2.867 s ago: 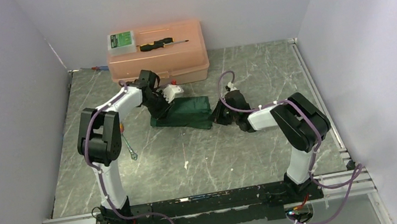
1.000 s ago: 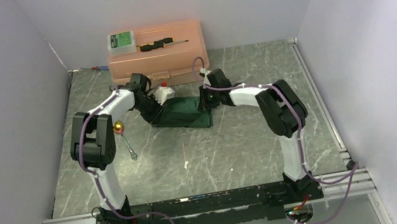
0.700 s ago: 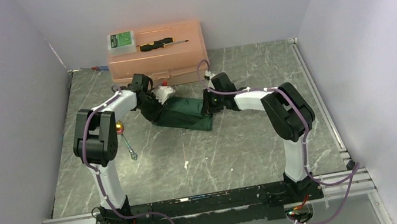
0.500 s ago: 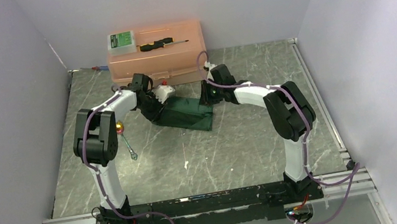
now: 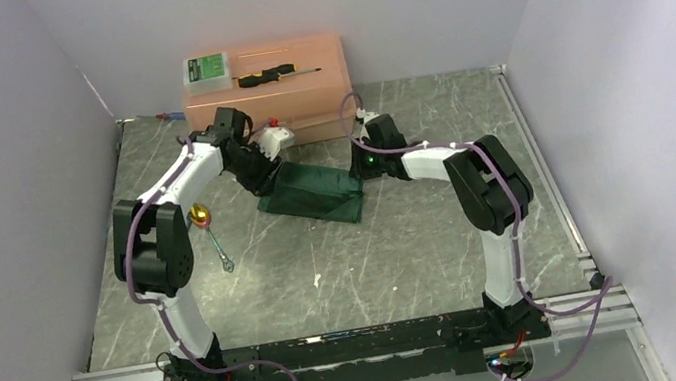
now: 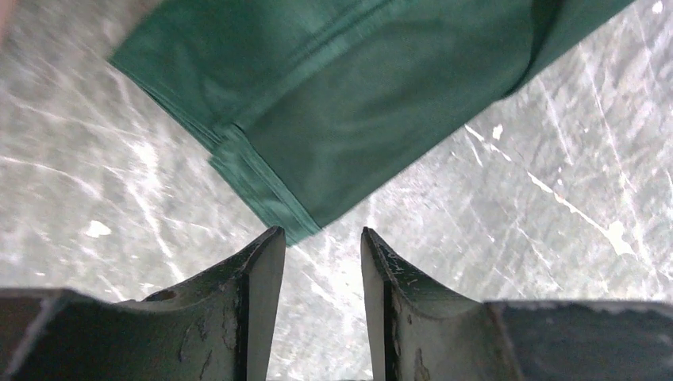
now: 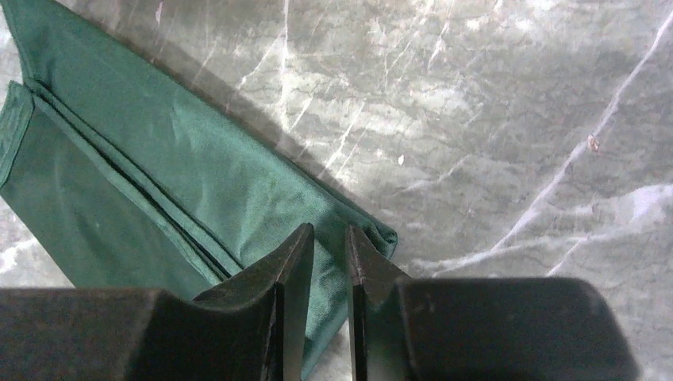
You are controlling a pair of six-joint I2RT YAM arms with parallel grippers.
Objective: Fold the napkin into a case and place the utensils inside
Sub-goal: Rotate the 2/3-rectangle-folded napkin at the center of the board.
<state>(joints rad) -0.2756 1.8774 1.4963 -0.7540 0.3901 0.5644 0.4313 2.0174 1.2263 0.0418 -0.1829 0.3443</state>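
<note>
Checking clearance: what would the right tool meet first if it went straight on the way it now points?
The right tool would likely meet the dark green cloth napkin near its folded corner; depth is unclear.

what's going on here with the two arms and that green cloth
Two robot arms are folding a dark green napkin, which lies flat in layers on the table. The left pincer sits just off the napkin's left corner, and the right pincer is over its right end. Both are open with nothing between the fingers. A gold-headed utensil and a thin silver utensil lie on the table to the napkin's left, not yet inside it.
</note>
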